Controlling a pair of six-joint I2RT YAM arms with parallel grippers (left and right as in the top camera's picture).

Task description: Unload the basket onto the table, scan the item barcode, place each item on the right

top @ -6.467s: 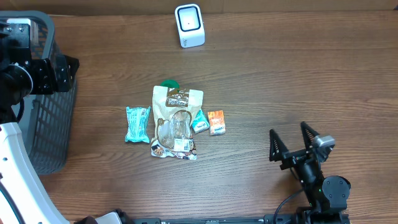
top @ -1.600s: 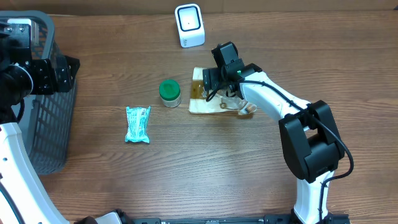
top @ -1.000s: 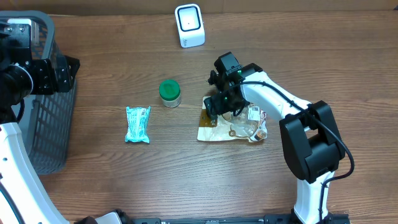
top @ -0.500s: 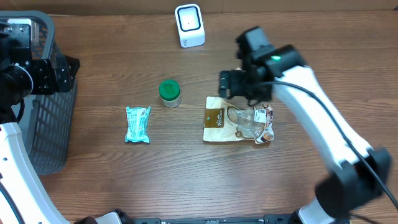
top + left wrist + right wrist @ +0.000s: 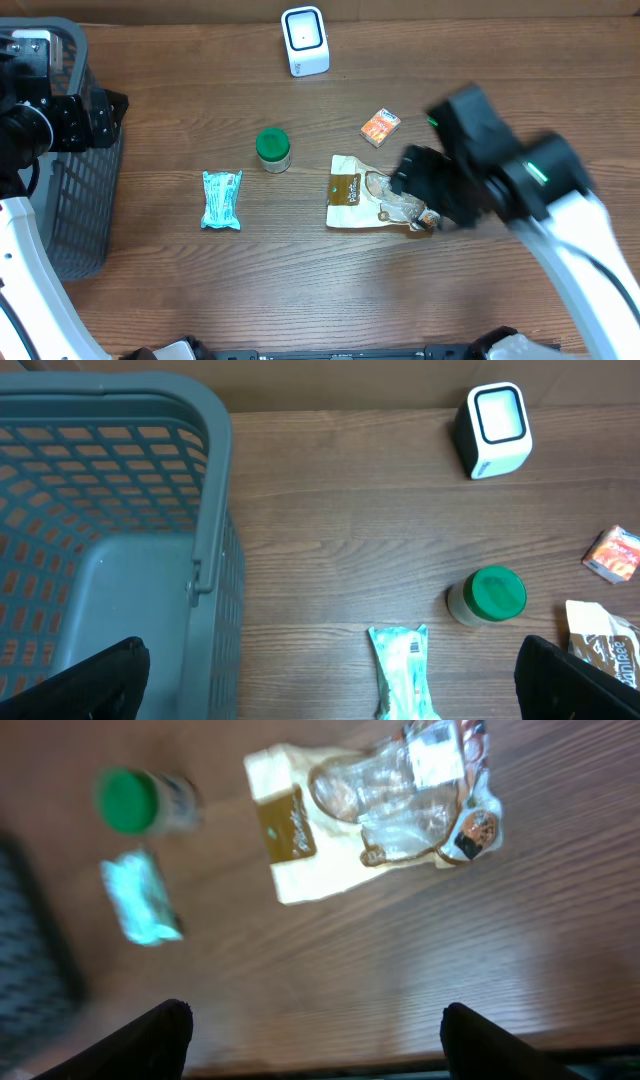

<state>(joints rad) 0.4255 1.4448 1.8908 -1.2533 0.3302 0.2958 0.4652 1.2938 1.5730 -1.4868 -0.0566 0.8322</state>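
Note:
The white barcode scanner [image 5: 304,40] stands at the table's far edge and shows in the left wrist view as the scanner [image 5: 495,420]. A cream and brown snack pouch [image 5: 372,193] lies flat right of centre, a white label near its right end. My right gripper [image 5: 430,190] hovers blurred over that end, open and empty. From the right wrist, the pouch [image 5: 370,820] lies ahead of the wide-apart right gripper [image 5: 320,1050]. My left gripper [image 5: 105,110] hangs open by the basket; its wrist view has the left gripper [image 5: 340,700] spread over the basket's edge and the teal packet.
A grey mesh basket [image 5: 70,215] stands at the left edge. A green-lidded jar [image 5: 272,149], a teal packet [image 5: 221,199] and a small orange box [image 5: 380,127] lie around the pouch. The same jar [image 5: 135,800] and packet [image 5: 140,900] appear blurred in the right wrist view.
The right gripper let go of the pouch, which now lies flat, and pulled back to the right and toward the front. The orange box has come into view.

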